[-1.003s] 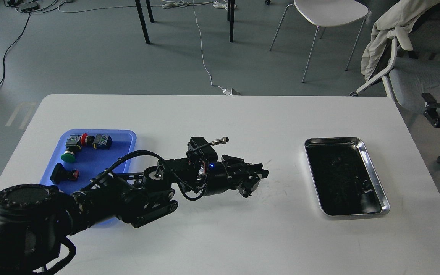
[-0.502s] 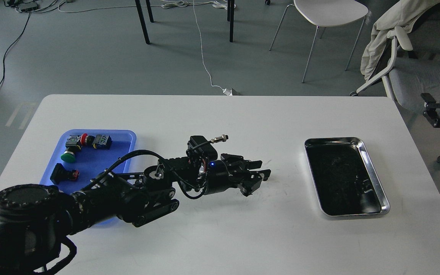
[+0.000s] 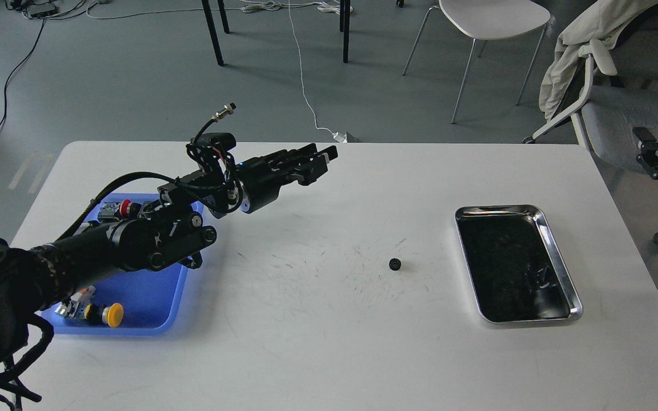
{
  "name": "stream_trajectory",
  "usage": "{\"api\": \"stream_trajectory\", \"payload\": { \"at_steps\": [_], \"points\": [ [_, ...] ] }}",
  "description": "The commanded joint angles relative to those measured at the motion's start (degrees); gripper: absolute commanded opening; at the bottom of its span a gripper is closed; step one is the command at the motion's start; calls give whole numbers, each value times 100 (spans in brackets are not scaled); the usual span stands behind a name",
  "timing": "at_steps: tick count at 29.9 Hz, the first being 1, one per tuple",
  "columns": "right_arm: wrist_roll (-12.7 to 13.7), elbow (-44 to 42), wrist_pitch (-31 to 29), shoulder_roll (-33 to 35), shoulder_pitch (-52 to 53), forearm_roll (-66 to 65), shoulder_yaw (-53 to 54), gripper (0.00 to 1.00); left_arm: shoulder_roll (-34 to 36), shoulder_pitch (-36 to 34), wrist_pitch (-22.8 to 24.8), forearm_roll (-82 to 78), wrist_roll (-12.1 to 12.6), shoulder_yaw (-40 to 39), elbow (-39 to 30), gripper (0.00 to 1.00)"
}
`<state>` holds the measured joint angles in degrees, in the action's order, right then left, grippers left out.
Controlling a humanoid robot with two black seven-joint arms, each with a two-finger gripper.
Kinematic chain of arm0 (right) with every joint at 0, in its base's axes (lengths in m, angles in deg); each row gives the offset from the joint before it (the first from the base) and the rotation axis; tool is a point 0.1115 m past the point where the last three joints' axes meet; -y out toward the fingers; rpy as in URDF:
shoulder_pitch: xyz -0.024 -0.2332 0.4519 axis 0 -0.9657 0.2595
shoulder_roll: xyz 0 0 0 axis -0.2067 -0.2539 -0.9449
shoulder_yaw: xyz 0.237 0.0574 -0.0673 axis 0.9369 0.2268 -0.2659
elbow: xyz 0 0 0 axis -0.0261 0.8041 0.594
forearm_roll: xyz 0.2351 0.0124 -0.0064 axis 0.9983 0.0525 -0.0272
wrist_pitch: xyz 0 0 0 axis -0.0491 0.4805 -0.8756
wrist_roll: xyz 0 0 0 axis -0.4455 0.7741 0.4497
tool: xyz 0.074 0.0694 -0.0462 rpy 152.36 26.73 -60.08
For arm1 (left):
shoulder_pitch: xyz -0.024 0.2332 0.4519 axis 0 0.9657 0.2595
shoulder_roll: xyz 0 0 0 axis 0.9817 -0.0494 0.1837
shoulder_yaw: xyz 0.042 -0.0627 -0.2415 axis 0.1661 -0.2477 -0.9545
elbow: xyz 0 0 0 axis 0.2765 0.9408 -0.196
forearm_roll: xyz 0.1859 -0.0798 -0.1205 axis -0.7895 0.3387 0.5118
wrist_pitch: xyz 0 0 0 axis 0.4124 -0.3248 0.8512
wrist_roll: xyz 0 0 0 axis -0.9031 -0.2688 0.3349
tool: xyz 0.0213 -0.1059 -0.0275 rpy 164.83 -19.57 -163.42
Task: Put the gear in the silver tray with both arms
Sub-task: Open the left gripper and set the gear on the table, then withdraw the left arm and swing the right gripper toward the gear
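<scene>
A small black gear [image 3: 394,264] lies alone on the white table, a little left of the silver tray [image 3: 500,209]. The tray's dark bottom holds nothing I can make out. My left gripper [image 3: 320,160] is raised over the far left-middle of the table, well away from the gear, with its fingers slightly apart and empty. My right gripper [image 3: 652,157] sits off the table's right edge, small and dark, so I cannot tell its fingers apart.
A blue plastic tray [image 3: 146,297] at the left holds a yellow button [image 3: 113,315], a red button [image 3: 126,206] and other parts, partly hidden under my left arm. Chairs and cables stand beyond the table's far edge.
My left gripper opened low over the table, left the gear there, then lifted and swung back to the upper left. The right arm shifted slightly.
</scene>
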<state>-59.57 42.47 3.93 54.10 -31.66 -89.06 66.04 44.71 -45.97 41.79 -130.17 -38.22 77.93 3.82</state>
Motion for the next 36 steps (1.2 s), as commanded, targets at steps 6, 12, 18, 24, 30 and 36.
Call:
{"api": "stream_trajectory", "payload": {
  "at_steps": [6,12,18,24,30,36],
  "points": [
    [26,293,-25,17,113,-219,-141,93,719,-125,16,1483,0,-208,60,98],
    [35,512,-33,17,622,-906,-765,93,1079,-46,-2,2924,0,-392,130,98],
    [271,934,-33,17,1229,-1318,-1494,93,1150,24,822,3391,0,-471,736,98],
    [1098,1374,-16,17,1730,-1767,-1970,93,1264,95,2475,4270,0,-1068,1351,98],
    [1177,1716,19,17,2037,-2327,-2049,92,1247,367,3451,4631,0,-1350,1817,98],
    [1151,2226,-42,8,2214,-3700,-2190,91,1255,578,3871,4877,0,-1499,1984,99]
  ]
}}
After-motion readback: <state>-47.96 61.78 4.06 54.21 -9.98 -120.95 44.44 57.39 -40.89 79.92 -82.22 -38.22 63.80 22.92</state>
